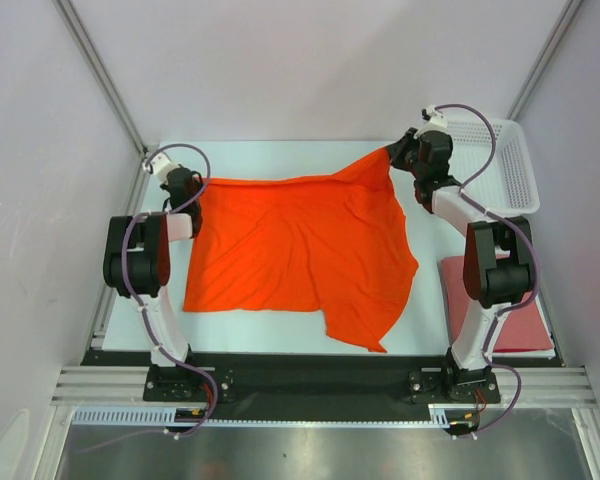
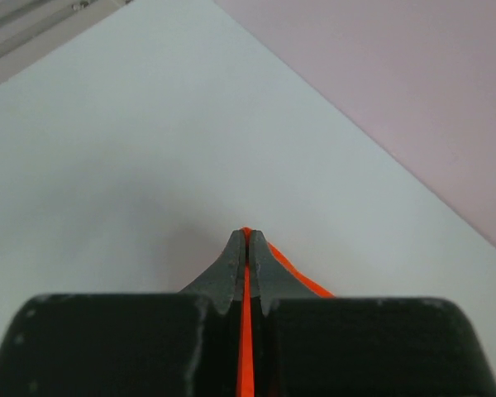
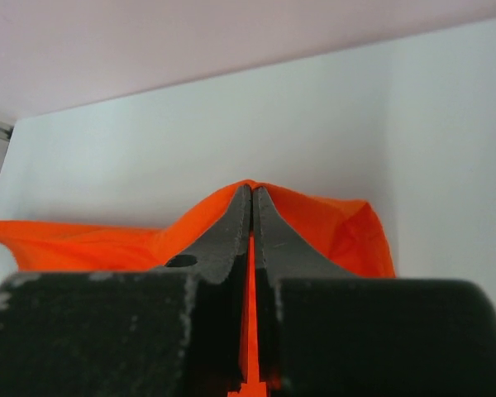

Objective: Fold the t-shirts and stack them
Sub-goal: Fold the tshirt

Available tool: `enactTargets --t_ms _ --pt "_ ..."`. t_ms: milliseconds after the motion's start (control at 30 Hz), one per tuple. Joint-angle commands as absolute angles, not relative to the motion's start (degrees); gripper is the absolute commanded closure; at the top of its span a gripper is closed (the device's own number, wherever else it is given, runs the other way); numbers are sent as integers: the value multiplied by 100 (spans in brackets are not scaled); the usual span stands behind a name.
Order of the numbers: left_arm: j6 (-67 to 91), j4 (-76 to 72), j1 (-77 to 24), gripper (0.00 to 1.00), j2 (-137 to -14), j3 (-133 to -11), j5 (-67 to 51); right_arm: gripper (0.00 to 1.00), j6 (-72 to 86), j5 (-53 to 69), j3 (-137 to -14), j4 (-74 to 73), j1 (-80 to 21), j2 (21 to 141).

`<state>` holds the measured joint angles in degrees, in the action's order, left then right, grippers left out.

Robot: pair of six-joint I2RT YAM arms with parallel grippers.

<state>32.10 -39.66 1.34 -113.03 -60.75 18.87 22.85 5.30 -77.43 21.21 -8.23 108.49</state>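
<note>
**Both end effectors clenched on the far corners of the orange t-shirt**

The orange t-shirt [image 1: 300, 255] lies spread over the middle of the table [image 1: 280, 160], wrinkled, with its far edge running between the two arms. The left end effector [image 1: 185, 185] sits at the shirt's far left corner, clamped tight on the cloth. In the left wrist view a thin line of orange runs between its closed fingers [image 2: 231, 273], and a sliver of cloth shows just beside the right one.

The right end effector [image 1: 395, 152] grips the far right corner, which is drawn out into a point toward the white basket [image 1: 510, 170]. In the right wrist view the orange cloth bunches around the fingertips and a narrow strip is pinched between them.

On the near side, the shirt's left part ends in a fairly straight edge. The right part reaches farther toward the arm bases as an uneven flap.

The brick-red t-shirt [image 1: 530, 325] lies flat at the near right corner of the table, partly hidden behind the right arm and apart from the orange one. The basket stands at the far right corner, just beside the right end effector.
</note>
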Motion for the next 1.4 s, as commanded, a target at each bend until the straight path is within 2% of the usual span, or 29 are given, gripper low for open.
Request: enactTargets --t_ms 0,233,433,667,1367 --pt "3515 -3086 229 100 -10882 -6381 1407 100 2469 510 -7910 1521 -800 10398" --pt "3603 -1786 255 100 -10381 -6425 958 100 2873 579 -8033 265 -633 10047" --pt "3472 -546 255 100 -9985 -6574 599 100 3225 887 -7673 -640 -571 9546" --pt "3226 859 264 100 -9730 -6803 633 100 3410 1213 -7383 -1484 -519 8983" --pt "2769 1793 519 100 -9519 -6390 404 100 3226 1345 -6645 -2302 -475 8420"
